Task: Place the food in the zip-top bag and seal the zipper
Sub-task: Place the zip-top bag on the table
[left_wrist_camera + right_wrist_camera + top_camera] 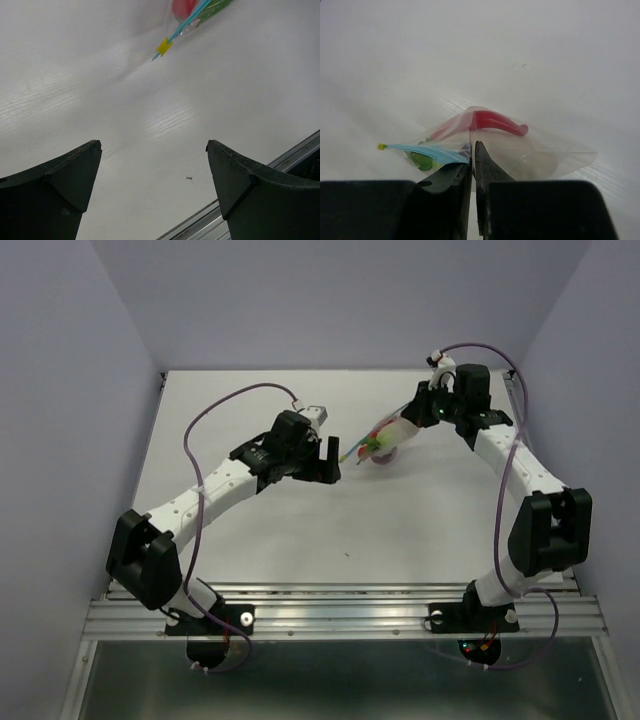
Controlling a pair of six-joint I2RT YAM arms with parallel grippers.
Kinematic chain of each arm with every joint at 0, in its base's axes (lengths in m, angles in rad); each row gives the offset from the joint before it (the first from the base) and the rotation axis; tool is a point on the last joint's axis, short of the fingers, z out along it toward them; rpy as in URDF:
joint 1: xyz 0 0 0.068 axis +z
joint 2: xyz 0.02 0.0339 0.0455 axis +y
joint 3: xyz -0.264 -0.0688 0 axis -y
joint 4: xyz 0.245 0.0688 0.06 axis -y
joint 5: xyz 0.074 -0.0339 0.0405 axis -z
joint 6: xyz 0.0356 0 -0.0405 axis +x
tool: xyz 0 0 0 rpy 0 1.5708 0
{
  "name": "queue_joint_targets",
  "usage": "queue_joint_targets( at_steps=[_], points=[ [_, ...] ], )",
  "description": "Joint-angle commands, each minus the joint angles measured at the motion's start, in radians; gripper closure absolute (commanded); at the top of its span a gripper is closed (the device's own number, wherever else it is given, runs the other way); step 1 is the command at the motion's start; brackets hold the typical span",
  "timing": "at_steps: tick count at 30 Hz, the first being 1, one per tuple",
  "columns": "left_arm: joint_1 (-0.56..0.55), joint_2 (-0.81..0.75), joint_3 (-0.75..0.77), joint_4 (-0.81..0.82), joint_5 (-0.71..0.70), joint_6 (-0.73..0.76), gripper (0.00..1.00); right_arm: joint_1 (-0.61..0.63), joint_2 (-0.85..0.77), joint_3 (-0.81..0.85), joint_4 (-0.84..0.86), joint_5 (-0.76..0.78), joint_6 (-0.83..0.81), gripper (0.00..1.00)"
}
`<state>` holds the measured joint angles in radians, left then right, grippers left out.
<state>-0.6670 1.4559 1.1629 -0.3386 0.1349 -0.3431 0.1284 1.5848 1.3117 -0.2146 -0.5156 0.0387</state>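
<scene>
The clear zip-top bag (540, 155) hangs from my right gripper (474, 147), which is shut on its light-blue zipper (427, 151). Inside it I see the red chili (495, 121) and a green stem (422, 161); the white vegetable shows faintly and the purplish ball is hard to make out. In the top view the bag (385, 440) is held well above the table by the right gripper (412, 417). My left gripper (330, 462) is open and empty, just left of the bag. In the left wrist view the zipper (185, 25) with its yellow tab (163, 46) shows at the top.
The white table (300, 530) has a metal rail (340, 612) along its near edge. Lilac walls stand at the back and both sides. A tiny dark speck (189, 178) lies on the table near the rail.
</scene>
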Motion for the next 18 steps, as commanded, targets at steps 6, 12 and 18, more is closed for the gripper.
queue_joint_targets(
  at_steps=[6,12,18],
  points=[
    [0.098,-0.022,0.043,0.067,0.034,-0.022,0.01,0.005,0.087,0.096,0.047,0.225,0.072,0.0],
    [0.139,-0.048,0.014,0.124,0.062,-0.027,0.01,0.005,0.13,0.248,0.044,0.261,0.119,0.0],
    [0.162,-0.124,-0.015,0.186,-0.057,-0.051,0.01,0.005,0.07,0.261,0.044,0.455,0.193,0.0]
  ],
)
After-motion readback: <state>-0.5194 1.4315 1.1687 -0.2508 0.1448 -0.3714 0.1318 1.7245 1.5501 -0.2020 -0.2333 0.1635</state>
